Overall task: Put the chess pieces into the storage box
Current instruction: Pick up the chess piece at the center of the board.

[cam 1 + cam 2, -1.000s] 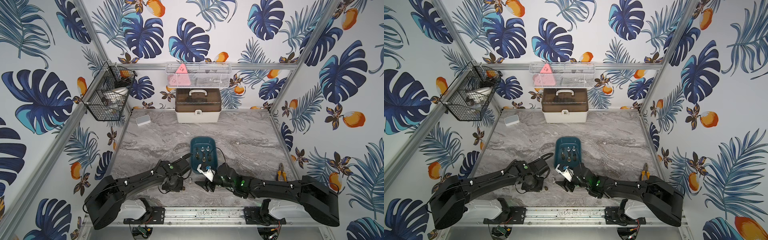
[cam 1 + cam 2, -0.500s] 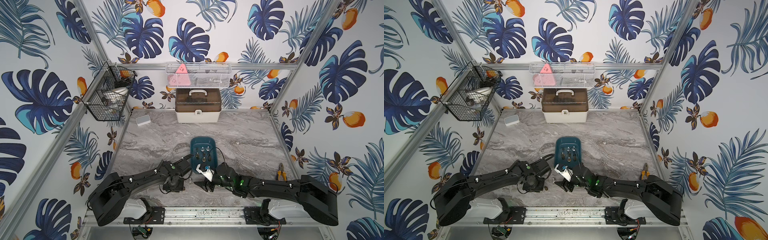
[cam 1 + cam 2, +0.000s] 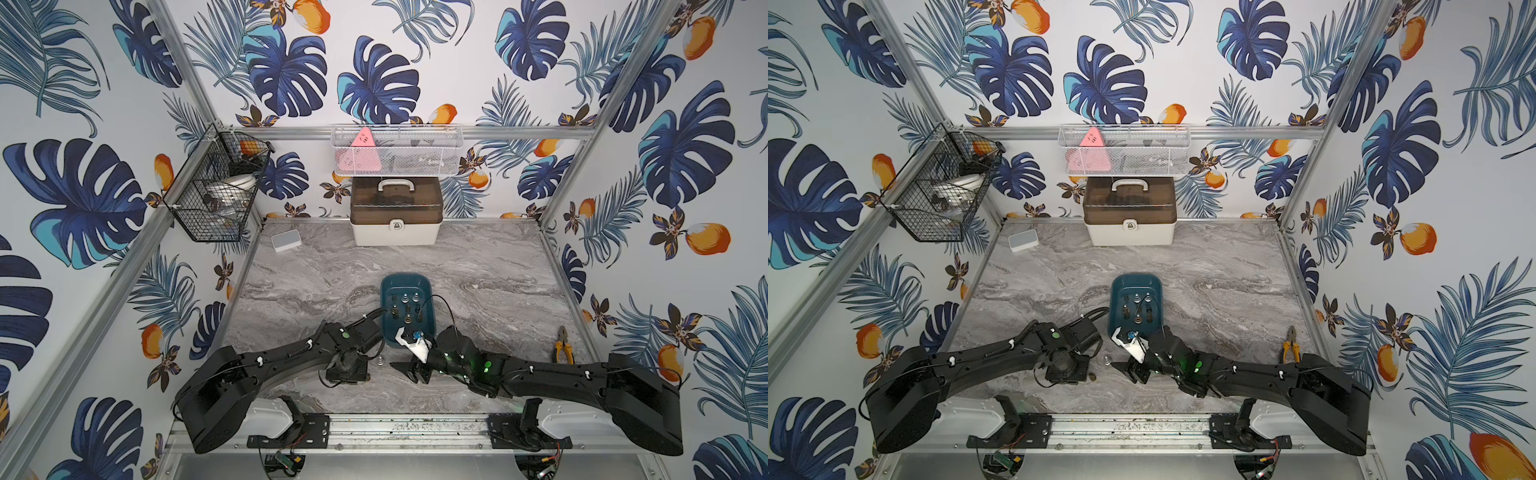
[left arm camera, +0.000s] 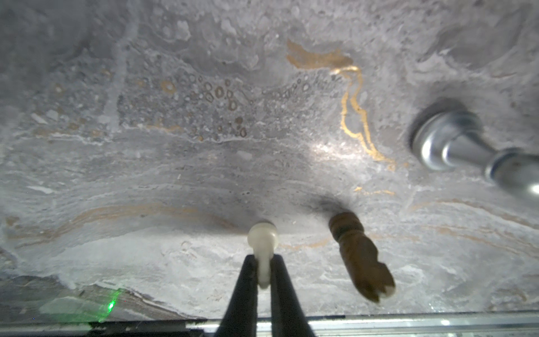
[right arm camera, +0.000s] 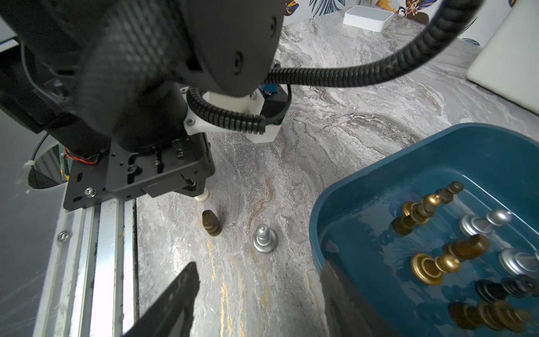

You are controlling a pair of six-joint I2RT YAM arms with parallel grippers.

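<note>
Down by the front rail point(image 4: 408, 322), the left gripper point(image 4: 264, 259) is squeezing the whitish chess piece point(image 4: 262, 236) tight between its two black fingers, with the round base pointing at the marble table point(image 4: 175, 175). A dark brown piece point(image 4: 358, 256) is standing just beside it, and a silver piece point(image 4: 446, 146) is sitting nearer the teal box point(image 3: 405, 279). The right gripper point(image 5: 256, 291) is hanging spread apart with nothing in it, right by the box's near corner. A bunch of gold, silver and dark pieces point(image 5: 431, 265) are sitting inside the box.
</note>
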